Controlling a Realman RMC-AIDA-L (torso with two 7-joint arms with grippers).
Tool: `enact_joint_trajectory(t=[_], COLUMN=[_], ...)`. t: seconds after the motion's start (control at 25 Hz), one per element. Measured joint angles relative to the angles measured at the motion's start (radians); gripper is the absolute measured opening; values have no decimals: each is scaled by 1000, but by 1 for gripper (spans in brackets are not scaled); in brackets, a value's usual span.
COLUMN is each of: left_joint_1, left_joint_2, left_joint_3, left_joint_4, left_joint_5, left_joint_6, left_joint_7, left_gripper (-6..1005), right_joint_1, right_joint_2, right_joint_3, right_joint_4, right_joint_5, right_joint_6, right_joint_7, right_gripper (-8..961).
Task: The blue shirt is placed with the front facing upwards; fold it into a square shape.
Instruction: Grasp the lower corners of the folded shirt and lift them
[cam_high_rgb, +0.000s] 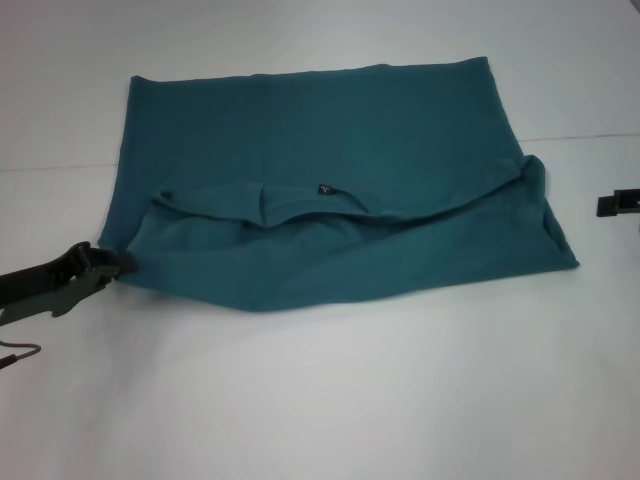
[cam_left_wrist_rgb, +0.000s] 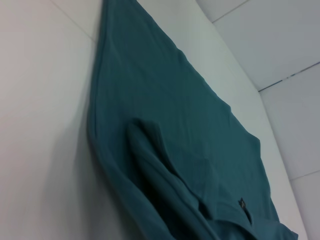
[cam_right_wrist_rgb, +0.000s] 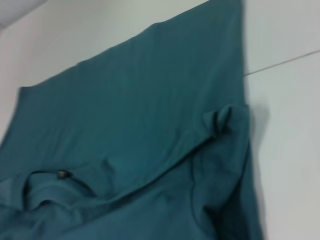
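**Limp cloth, half folded**

The blue shirt (cam_high_rgb: 330, 190) lies partly folded on the white bench (cam_high_rgb: 320, 400). The left end effector (cam_high_rgb: 122, 264) looks clamped on its near-left corner; the right end effector (cam_high_rgb: 618, 203) sits well apart, state unclear. Soft, light, floppy: grip corners.

No text can be read; the blue shirt's (cam_high_rgb: 330, 170) small black label (cam_high_rgb: 324, 189) is illegible.
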Motion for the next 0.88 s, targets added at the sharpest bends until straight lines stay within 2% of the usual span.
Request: enact_joint_trajectory(t=[0.12, 0.28, 0.4, 0.64, 0.88], left_joint_1=[0, -2, -1, 0, -1], left_joint_2=[0, 2, 2, 2, 0], left_joint_3=[-5, -10, -12, -15, -16], left_joint_4=[5, 26, 38, 43, 43], left_joint_5=[-6, -9, -12, -24, -25], left_joint_6=[19, 51, 62, 76, 71], left_joint_7=[-1, -11, -18, -19, -19], left_gripper=[25, 26, 26, 26, 26], right_joint_1=[36, 78, 103, 127, 132], right_joint_2=[25, 78, 104, 121, 154], right_joint_3=[-2, -3, -6, -31, -43], right_joint_4=[1, 3, 33, 90, 89], right_joint_5=[-48, -130, -192, -229, -227], right_joint_6=[38, 102, 159, 233, 286], right_joint_7=[20, 23, 18, 12, -19], right_gripper=[917, 917, 917, 909, 900])
